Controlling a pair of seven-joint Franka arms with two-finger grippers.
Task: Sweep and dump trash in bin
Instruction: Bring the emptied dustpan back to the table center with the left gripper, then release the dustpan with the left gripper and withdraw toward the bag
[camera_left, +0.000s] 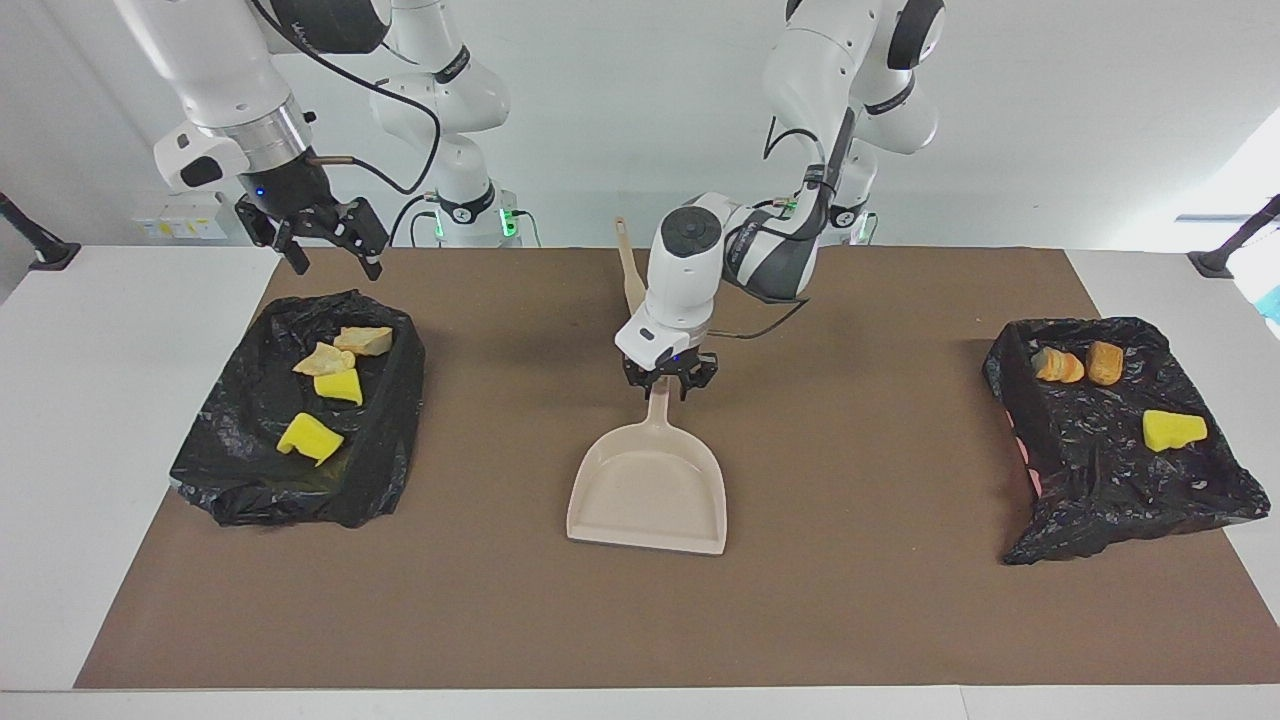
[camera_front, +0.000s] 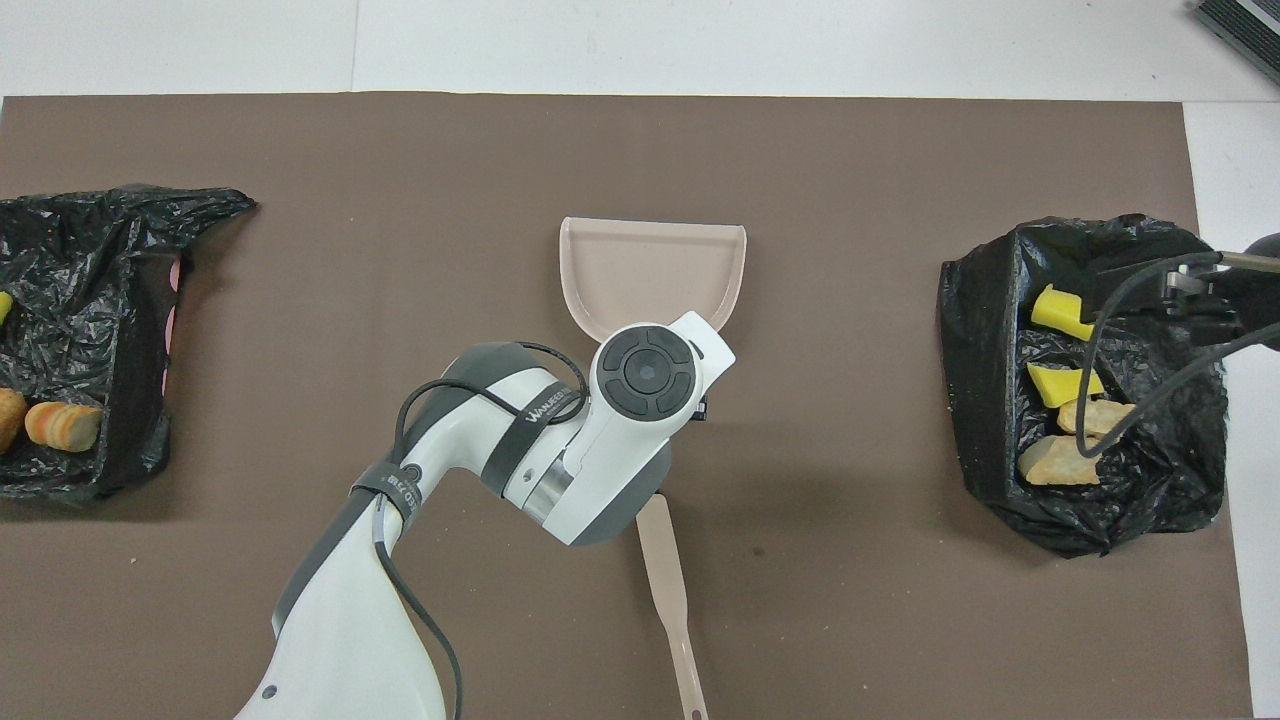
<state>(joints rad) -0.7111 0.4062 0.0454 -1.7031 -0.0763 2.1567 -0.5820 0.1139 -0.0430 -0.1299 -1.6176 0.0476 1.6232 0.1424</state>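
Observation:
The trash lies in two black-bagged bins. The bin (camera_left: 300, 480) at the right arm's end holds two yellow wedges (camera_left: 310, 437) and two tan chunks (camera_left: 325, 358); they also show in the overhead view (camera_front: 1062, 382). The bin (camera_left: 1100, 500) at the left arm's end holds a yellow wedge (camera_left: 1173, 430), an orange-brown lump (camera_left: 1104, 362) and a tan-orange chunk (camera_left: 1058, 366). My left gripper (camera_left: 668, 385) is opening at the handle of the empty beige dustpan (camera_left: 648, 490), low over the middle of the mat. My right gripper (camera_left: 328, 255) is open and empty above the first bin's edge.
The beige brush (camera_front: 670, 600) lies on the brown mat (camera_left: 880, 600), nearer to the robots than the dustpan (camera_front: 650, 265), partly under my left arm. White table (camera_left: 80, 400) borders the mat at both ends.

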